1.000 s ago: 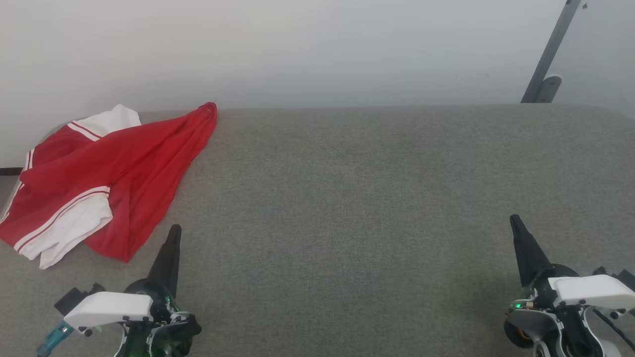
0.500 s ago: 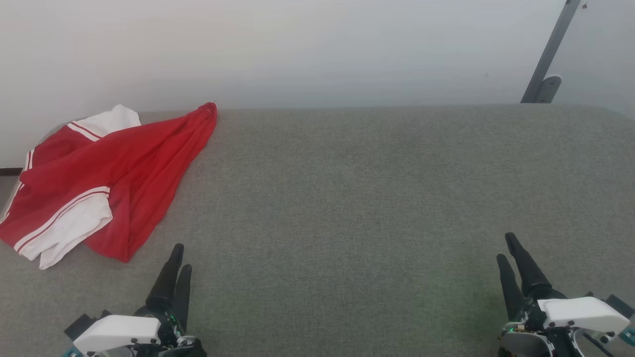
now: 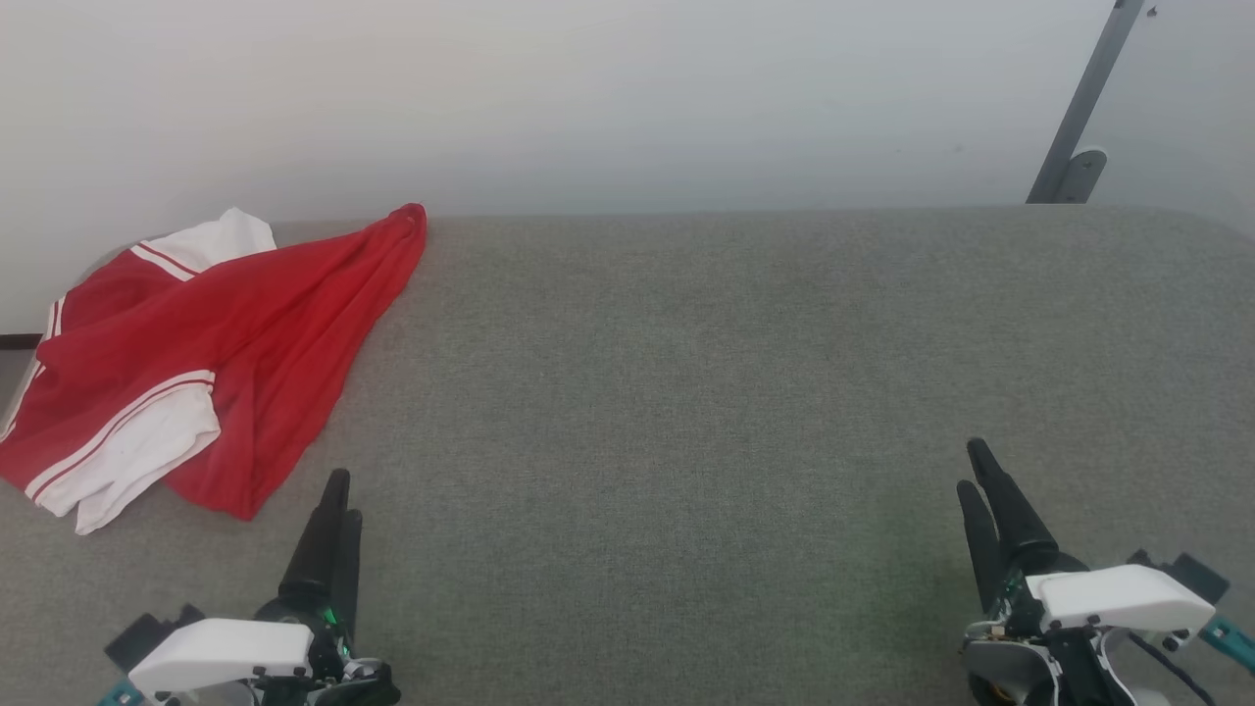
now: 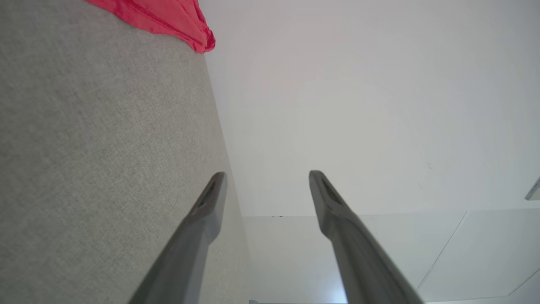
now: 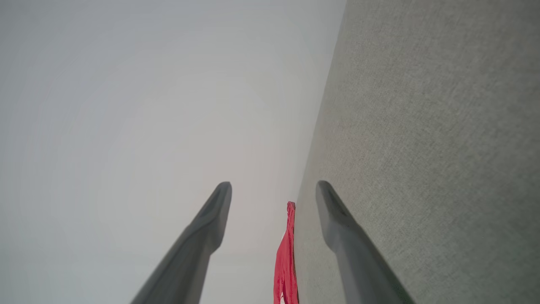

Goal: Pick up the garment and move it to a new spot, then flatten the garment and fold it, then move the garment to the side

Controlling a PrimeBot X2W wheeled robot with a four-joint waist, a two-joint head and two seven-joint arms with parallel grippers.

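Crumpled thin red T-shirt point(image 3: 245, 333) with white, stripe-edged sleeve ends: on grey fabric bench point(image 3: 686, 392), near, ahead-left of left tool point(image 3: 345, 495). Left tool: released, empty. Right tool point(image 3: 971, 467): released, empty, well apart.

A: Bright, soft, even light all over; the grey table point(image 3: 686, 392) carries just a faint shadow beside the red garment point(image 3: 225, 333).

B: Head view is sharp. Wrist views stretch toward their edges, and the pale wall point(image 4: 358, 105) washes out to grey-white.

open grey surface point(image 3: 686, 392) everywhere right of the garment point(image 3: 216, 343) heaped far left.
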